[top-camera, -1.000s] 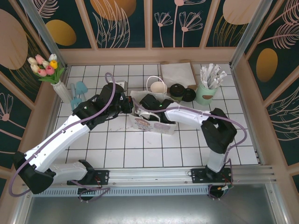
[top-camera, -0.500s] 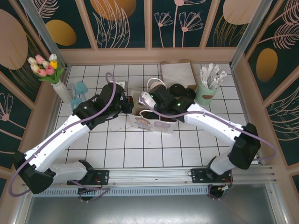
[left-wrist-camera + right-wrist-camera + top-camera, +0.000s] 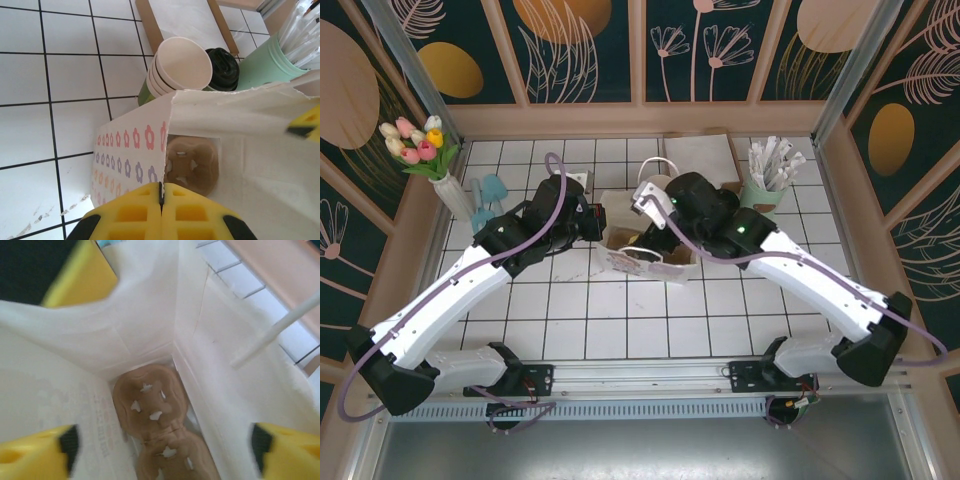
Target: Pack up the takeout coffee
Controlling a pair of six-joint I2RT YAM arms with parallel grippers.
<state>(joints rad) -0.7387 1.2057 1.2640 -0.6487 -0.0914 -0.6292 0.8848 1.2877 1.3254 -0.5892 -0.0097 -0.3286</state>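
The white flower-print paper bag (image 3: 642,255) stands open mid-table. My left gripper (image 3: 603,222) is shut on the bag's rim, its yellow pads (image 3: 135,212) pressed together on the paper edge. My right gripper (image 3: 162,452) hangs open over the bag's mouth, looking inside at a slant. A brown cardboard cup carrier (image 3: 152,412) lies flat on the bag's bottom (image 3: 192,165). Behind the bag sits the takeout coffee, its black lid (image 3: 223,67) showing next to a stack of green cups with cream insides (image 3: 182,62).
A pale mint cup of white sticks (image 3: 763,195) stands at the back right. A wooden tray of napkins (image 3: 700,152) lies by the back wall. A vase of tulips (image 3: 450,190) stands at the back left. The right arm's links (image 3: 800,270) cross the right half.
My right gripper has opened and lifted out of the bag to above its mouth, the arm's elbow swinging out to the right. The left gripper has kept its hold on the rim.
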